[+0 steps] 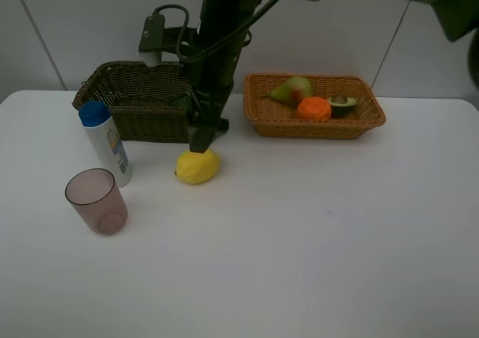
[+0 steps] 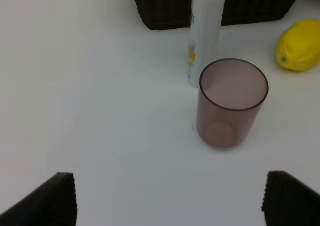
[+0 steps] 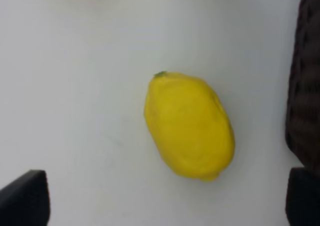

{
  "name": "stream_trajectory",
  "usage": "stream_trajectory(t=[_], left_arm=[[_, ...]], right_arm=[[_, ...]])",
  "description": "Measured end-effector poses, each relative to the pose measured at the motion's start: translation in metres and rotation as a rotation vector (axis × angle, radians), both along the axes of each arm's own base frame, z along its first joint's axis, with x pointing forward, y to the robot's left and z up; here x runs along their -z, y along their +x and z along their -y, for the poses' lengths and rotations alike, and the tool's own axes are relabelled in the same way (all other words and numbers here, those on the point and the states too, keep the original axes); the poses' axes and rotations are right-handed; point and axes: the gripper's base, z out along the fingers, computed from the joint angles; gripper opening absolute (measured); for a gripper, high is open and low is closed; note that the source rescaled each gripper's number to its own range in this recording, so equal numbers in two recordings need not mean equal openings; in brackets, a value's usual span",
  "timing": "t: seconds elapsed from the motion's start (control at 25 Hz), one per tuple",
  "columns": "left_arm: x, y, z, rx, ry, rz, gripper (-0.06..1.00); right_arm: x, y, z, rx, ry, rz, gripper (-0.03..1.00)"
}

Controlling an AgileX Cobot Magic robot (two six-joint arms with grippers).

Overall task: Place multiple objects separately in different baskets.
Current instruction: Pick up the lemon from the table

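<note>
High camera: you see the right tool (image 1: 200, 145) hanging over the yellow lemon (image 1: 197, 167), which lies on the white tabletop (image 1: 314, 233) just in front of the dark basket (image 1: 112, 76). The white blue-capped bottle (image 1: 107, 145) stands upright by that basket's front left corner, with the pinkish cup (image 1: 96, 201) upright just in front of it. Off to the right, the light basket (image 1: 322, 126) holds the pear (image 1: 292, 90), the orange (image 1: 313, 108) and the avocado half (image 1: 343, 105).

Left wrist: your left tool (image 2: 172, 201) has its fingers wide apart with nothing between them. The cup and bottle stand ahead of it, and the lemon lies off to one side, near the dark basket.

Right wrist: your right tool's fingers are also wide apart and grip nothing. The lemon lies on the tabletop ahead of them, beside the dark basket's wall
</note>
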Motion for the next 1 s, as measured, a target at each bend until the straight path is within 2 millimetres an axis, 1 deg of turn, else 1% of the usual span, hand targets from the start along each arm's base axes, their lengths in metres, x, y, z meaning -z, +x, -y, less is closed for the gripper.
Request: stream_trajectory(t=[0.56, 1.0], left_arm=[[0.000, 0.000, 0.000, 0.000, 0.000, 0.000, 1.00], [0.000, 0.000, 0.000, 0.000, 0.000, 0.000, 1.00]], right_arm=[[0.061, 0.013, -0.013, -0.012, -0.009, -0.023, 1.00], [0.087, 0.020, -0.016, -0.012, -0.025, -0.004, 1.00]])
